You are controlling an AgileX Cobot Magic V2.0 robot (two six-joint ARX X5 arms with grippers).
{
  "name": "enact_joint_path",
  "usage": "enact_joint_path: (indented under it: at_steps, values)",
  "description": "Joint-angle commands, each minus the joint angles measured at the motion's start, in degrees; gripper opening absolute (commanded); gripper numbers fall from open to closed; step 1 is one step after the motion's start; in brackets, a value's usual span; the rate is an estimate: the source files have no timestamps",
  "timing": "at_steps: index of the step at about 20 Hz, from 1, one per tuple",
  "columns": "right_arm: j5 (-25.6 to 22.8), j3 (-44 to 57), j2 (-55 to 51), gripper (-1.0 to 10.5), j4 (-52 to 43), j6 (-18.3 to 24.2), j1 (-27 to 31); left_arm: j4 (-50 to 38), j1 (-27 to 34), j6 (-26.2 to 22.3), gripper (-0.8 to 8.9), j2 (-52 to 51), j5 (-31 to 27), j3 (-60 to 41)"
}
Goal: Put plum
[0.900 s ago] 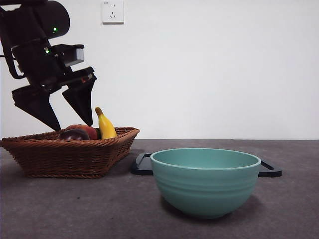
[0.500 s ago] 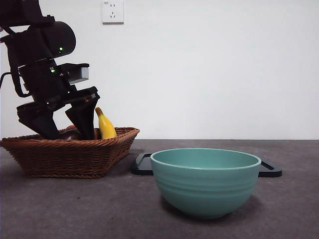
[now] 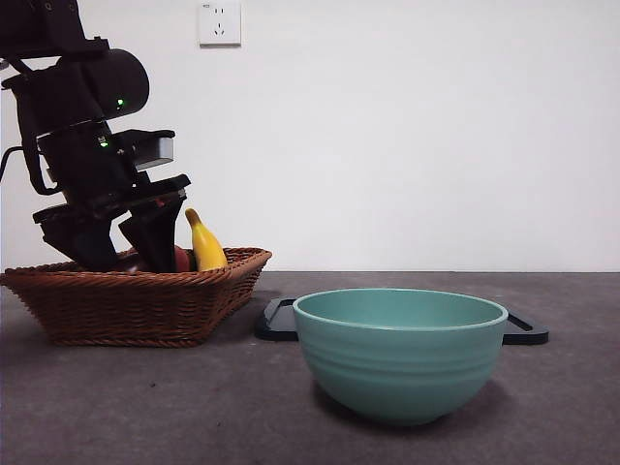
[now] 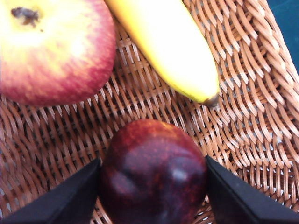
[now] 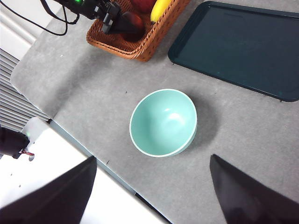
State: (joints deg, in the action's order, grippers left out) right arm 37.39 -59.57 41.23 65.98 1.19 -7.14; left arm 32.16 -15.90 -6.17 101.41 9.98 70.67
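Observation:
The dark maroon plum [image 4: 152, 172] lies in the wicker basket [image 4: 252, 116] at the table's left [image 3: 126, 305]. My left gripper [image 4: 153, 163] is down in the basket [image 3: 126, 247], with one black jaw touching each side of the plum. In the front view the plum is hidden behind the jaws and the basket rim. The right wrist view shows the plum [image 5: 132, 22] at the left gripper's tip. My right gripper [image 5: 153, 158] is open and empty, high above the table.
A red-yellow fruit [image 4: 51, 46] and a yellow banana [image 4: 168, 51] lie in the basket beside the plum. A teal bowl [image 3: 399, 354] stands at the front middle. A dark tray [image 5: 233, 46] lies behind it.
My left gripper has come down from above the basket into it, and its jaws have closed in around the plum. Bowl, tray and basket have not moved.

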Motion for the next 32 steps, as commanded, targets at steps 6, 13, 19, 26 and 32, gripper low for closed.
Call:
enact_joint_path:
  at_steps: [6, 13, 19, 26, 32]
  values:
    - [0.09, -1.20, 0.26, 3.9, -0.33, -0.52, -0.24, 2.62, -0.74, 0.87, 2.46, -5.68, 1.09, 1.14]
    - [-0.04, -1.20, 0.26, 3.9, -0.35, -0.50, -0.24, 5.68, -8.81, 2.80, 2.46, -20.87, 9.75, 1.14]
    - [-1.42, -1.20, 0.26, 3.9, -0.33, -0.50, -0.24, 3.58, -22.64, 2.75, 2.45, -22.01, 9.97, 1.14]
    - [-1.42, -1.20, 0.24, 3.9, -0.26, -0.55, -0.24, -1.22, -32.26, 1.64, 2.45, -11.78, 9.16, 1.14]
    - [-1.42, -1.20, 0.24, 3.9, -0.26, -0.52, -0.24, -1.86, -35.63, -2.38, 2.45, -2.03, 4.46, 1.14]
